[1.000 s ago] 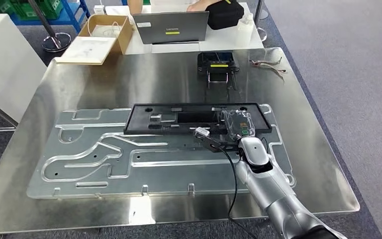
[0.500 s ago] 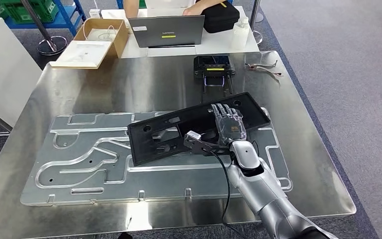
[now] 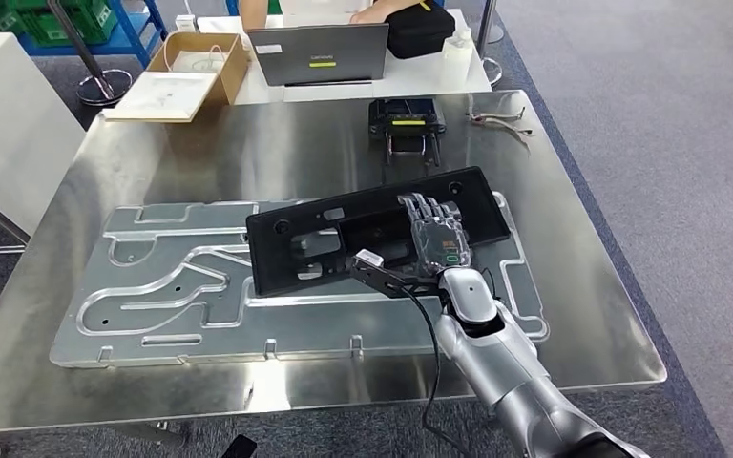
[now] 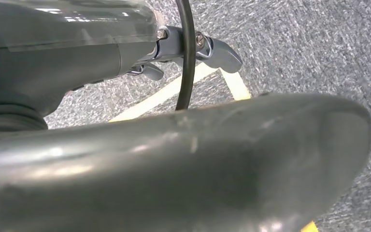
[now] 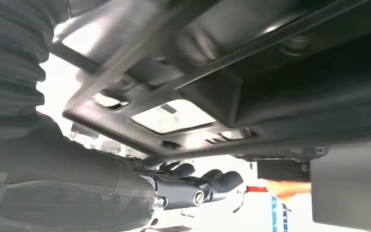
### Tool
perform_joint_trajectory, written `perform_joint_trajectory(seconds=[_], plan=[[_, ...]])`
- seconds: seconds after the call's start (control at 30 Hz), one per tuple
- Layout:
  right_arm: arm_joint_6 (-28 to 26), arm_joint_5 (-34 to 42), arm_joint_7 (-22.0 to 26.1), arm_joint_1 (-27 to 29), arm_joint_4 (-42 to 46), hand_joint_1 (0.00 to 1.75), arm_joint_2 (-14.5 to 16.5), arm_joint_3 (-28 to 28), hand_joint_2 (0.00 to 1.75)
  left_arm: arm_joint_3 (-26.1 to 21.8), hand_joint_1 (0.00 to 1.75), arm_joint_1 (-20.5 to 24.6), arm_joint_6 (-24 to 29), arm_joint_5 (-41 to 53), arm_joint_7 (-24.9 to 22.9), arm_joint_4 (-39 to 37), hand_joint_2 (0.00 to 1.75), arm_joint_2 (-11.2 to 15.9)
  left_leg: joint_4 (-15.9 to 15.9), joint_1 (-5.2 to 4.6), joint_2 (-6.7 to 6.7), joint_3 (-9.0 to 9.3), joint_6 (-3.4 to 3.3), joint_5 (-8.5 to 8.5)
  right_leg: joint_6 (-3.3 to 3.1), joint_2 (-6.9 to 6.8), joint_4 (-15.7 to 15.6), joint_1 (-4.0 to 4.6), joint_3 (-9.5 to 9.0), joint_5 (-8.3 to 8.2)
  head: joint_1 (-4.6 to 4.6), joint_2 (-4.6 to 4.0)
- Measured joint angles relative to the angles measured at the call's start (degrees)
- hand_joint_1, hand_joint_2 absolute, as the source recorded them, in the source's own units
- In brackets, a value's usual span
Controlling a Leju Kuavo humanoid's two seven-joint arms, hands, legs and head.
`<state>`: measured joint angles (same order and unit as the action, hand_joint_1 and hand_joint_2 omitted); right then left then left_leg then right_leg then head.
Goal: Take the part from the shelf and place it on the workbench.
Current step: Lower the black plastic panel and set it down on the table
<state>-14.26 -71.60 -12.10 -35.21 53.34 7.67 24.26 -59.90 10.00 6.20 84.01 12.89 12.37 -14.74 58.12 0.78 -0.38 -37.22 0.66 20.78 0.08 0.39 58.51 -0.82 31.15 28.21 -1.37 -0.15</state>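
The part is a long black plastic panel [image 3: 344, 234] with cut-outs, lying slanted on the grooved metal plate [image 3: 153, 286] on the steel workbench [image 3: 200, 162]. My right hand [image 3: 436, 234] is open over its right portion, with fingers [image 3: 425, 212] laid across the top face. In the right wrist view the panel's ribbed face [image 5: 270, 72] spans the picture close to the dark fingers [image 5: 212, 183]. My left hand [image 4: 193, 48] hangs over grey carpet with a yellow floor line; its finger pose is unclear.
A black device [image 3: 406, 119] and loose cables [image 3: 496, 119] lie at the workbench's far side. Behind stand a laptop [image 3: 320, 52], a cardboard box [image 3: 200, 62] and a black bag [image 3: 420, 29], with a person's hand [image 3: 372, 11] there. A white cabinet [image 3: 0, 114] stands left.
The panel lay level across the plate a second ago; my right hand has since swung it to a slant, right end farther away. The camera has shifted a little.
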Motion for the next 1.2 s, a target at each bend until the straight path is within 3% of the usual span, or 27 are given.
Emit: perform_joint_trajectory(seconds=[0.03,0.07,0.17,0.2,0.23,0.27,0.33,0.4,0.47,0.53,0.57,0.63,0.7,0.73,0.77,0.83,0.9,0.93,0.97,1.03,1.07,1.1,1.2], plan=[[0.03,0.03,0.01,-0.01,-0.05,0.00,0.08,0.11,1.75,-0.01,0.00,0.01,-0.02,-0.04,-0.01,0.00,0.00,-0.01,0.27,0.08,-0.03,-0.28,0.35,0.32,-0.46,-0.09,-0.19,-0.07,0.25,-0.39,-0.02,0.00],[0.06,0.07,0.02,-0.03,-0.10,0.00,0.15,0.22,1.75,-0.02,0.00,0.00,-0.05,-0.08,-0.01,0.00,0.00,0.00,1.36,0.16,-0.03,-0.78,0.61,1.68,-0.96,-0.20,-0.36,-0.17,0.64,-0.93,-0.01,0.00],[0.08,0.31,0.09,-0.06,-0.24,0.00,0.29,0.47,1.75,-0.05,0.00,0.00,-0.08,-0.19,-0.07,0.00,0.00,0.01,10.60,0.31,0.05,-3.41,1.11,9.70,-1.86,-0.40,-0.45,-0.08,2.47,-2.56,-0.02,0.00],[0.08,0.40,0.11,-0.07,-0.30,0.00,0.30,0.58,1.75,-0.05,0.00,0.00,-0.07,-0.22,-0.12,0.00,0.00,0.01,13.93,0.32,0.06,-3.95,1.21,11.42,-1.89,-0.44,-0.39,0.03,3.18,-3.08,-0.03,0.00],[0.08,0.50,0.11,-0.11,-0.37,0.00,0.30,0.67,1.75,-0.05,0.00,0.00,-0.06,-0.26,-0.19,0.00,0.00,0.01,15.93,0.32,0.06,-3.80,1.24,11.92,-1.88,-0.48,-0.32,0.13,3.90,-3.58,-0.02,0.00],[0.10,0.56,0.12,-0.19,-0.43,0.00,0.30,0.72,1.75,-0.05,0.00,0.01,-0.05,-0.30,-0.27,0.00,0.00,0.01,16.00,0.31,0.06,-2.69,1.17,11.21,-1.84,-0.51,-0.22,0.21,4.59,-4.06,-0.02,0.00],[0.20,0.64,0.13,-0.41,-0.50,0.00,0.32,0.76,1.75,-0.05,0.00,0.12,-0.02,-0.35,-0.40,0.00,0.00,0.01,10.61,0.23,0.05,2.30,0.66,8.59,-1.66,-0.50,0.02,0.33,5.76,-4.95,-0.02,0.00],[0.32,0.68,0.13,-0.44,-0.56,0.00,0.35,0.78,1.75,-0.05,0.00,0.36,0.03,-0.36,-0.46,0.00,0.00,0.04,3.02,-0.09,0.05,7.69,-0.11,8.20,-1.20,-0.48,0.17,0.49,6.44,-5.76,-0.02,0.00],[0.37,0.70,0.13,-0.32,-0.67,0.00,0.41,0.80,1.75,-0.05,0.00,0.50,0.07,-0.36,-0.48,0.00,0.00,0.08,-0.44,-0.54,0.05,9.36,-0.71,8.72,-0.46,-0.53,-0.02,0.42,6.68,-6.74,-0.01,0.00],[0.38,0.72,0.13,-0.19,-0.86,0.00,0.38,0.81,1.75,-0.05,0.00,0.43,0.07,-0.36,-0.49,0.00,0.00,0.05,-1.06,-0.50,0.19,8.71,-1.32,7.59,0.34,-0.47,-0.26,0.30,6.94,-7.36,-0.02,0.00],[0.38,0.74,0.13,-0.13,-0.97,0.00,0.32,0.81,1.75,-0.05,0.00,0.40,0.04,-0.35,-0.49,0.00,0.00,0.03,-1.32,-0.38,0.31,8.30,-1.77,6.81,0.68,-0.41,0.32,0.25,7.34,-6.42,-0.01,0.00],[0.38,0.78,0.12,-0.05,-1.17,0.00,0.18,0.81,1.75,-0.05,0.00,0.42,-0.02,-0.33,-0.45,0.00,0.00,-0.02,-1.66,-0.17,0.58,6.97,-2.46,5.20,1.15,-0.31,4.79,0.07,9.00,-1.43,-0.01,0.00],[0.23,0.82,0.12,0.08,-1.32,0.00,0.16,0.81,1.75,-0.05,0.00,0.37,-0.07,-0.32,-0.41,0.00,0.00,-0.02,-1.55,-0.20,0.66,4.99,-2.69,3.81,1.57,-0.33,12.02,0.00,10.86,3.46,0.00,0.00],[0.08,0.86,0.13,0.14,-1.38,0.00,0.16,0.81,1.75,-0.05,0.00,0.33,-0.08,-0.32,-0.41,0.00,0.00,-0.02,-1.44,-0.21,0.73,4.02,-2.64,3.19,1.75,-0.34,14.61,-0.03,11.09,3.99,0.00,0.00],[-0.07,0.91,0.13,0.16,-1.43,0.00,0.16,0.81,1.75,-0.05,0.00,0.30,-0.08,-0.32,-0.41,0.00,0.00,-0.02,-1.30,-0.20,0.80,3.10,-2.55,2.61,1.88,-0.35,15.59,-0.08,10.51,3.27,0.00,0.00],[-0.28,0.97,0.13,0.00,-1.45,0.00,0.16,0.81,1.75,-0.05,0.00,0.33,-0.08,-0.32,-0.41,0.00,0.00,-0.03,-0.88,-0.18,0.87,1.51,-2.24,1.62,1.90,-0.38,11.96,-0.23,6.42,0.36,-0.01,0.00],[-0.26,0.98,0.12,-0.19,-1.45,0.00,0.19,0.81,1.75,-0.05,0.00,0.38,-0.09,-0.32,-0.40,0.00,0.00,-0.07,-0.28,-0.29,0.81,0.33,-1.70,0.85,1.45,-0.37,4.10,-0.11,0.48,0.30,-0.01,0.00],[-0.22,0.98,0.12,-0.22,-1.46,0.00,0.20,0.81,1.75,-0.05,0.00,0.41,-0.09,-0.32,-0.39,0.00,0.00,-0.09,-0.07,-0.32,0.79,-0.03,-1.35,0.44,1.13,-0.36,1.16,0.04,-1.41,0.95,-0.01,0.00],[-0.18,0.98,0.12,-0.13,-1.49,0.00,0.20,0.81,1.75,-0.05,0.00,0.42,-0.09,-0.33,-0.38,0.00,0.00,-0.11,-0.05,-0.33,0.79,-0.28,-0.96,-0.04,0.74,-0.34,-0.47,0.24,-2.25,1.53,-0.01,0.00],[-0.19,0.98,0.12,0.08,-1.57,0.00,0.20,0.81,1.75,-0.05,0.00,0.37,-0.09,-0.38,-0.44,0.00,0.00,-0.12,-0.26,-0.24,0.75,-0.69,-0.18,-0.93,-0.11,-0.40,-1.04,0.19,-1.68,0.80,0.00,0.00],[-0.19,0.98,0.12,0.17,-1.63,0.00,0.21,0.82,1.75,-0.05,0.00,0.34,-0.09,-0.41,-0.49,0.00,0.00,-0.11,0.17,-0.21,0.65,-1.18,0.16,-0.25,-0.60,-0.47,-1.23,0.10,-1.15,0.08,-0.02,0.00],[-0.21,1.00,0.13,0.26,-1.68,0.00,0.24,0.82,1.75,-0.05,0.00,0.29,-0.09,-0.44,-0.54,0.00,0.00,-0.09,1.64,-0.19,0.53,-1.91,0.47,1.64,-1.08,-0.55,-1.45,-0.03,-0.46,-0.74,-0.03,0.00],[-0.27,1.10,0.13,0.70,-1.77,0.00,0.26,0.84,1.75,-0.05,0.00,0.22,-0.10,-0.51,-0.67,0.00,0.00,-0.08,11.53,-0.02,0.38,-4.44,1.23,10.27,-1.83,-0.72,-1.48,0.10,2.19,-2.99,-0.04,0.00]])
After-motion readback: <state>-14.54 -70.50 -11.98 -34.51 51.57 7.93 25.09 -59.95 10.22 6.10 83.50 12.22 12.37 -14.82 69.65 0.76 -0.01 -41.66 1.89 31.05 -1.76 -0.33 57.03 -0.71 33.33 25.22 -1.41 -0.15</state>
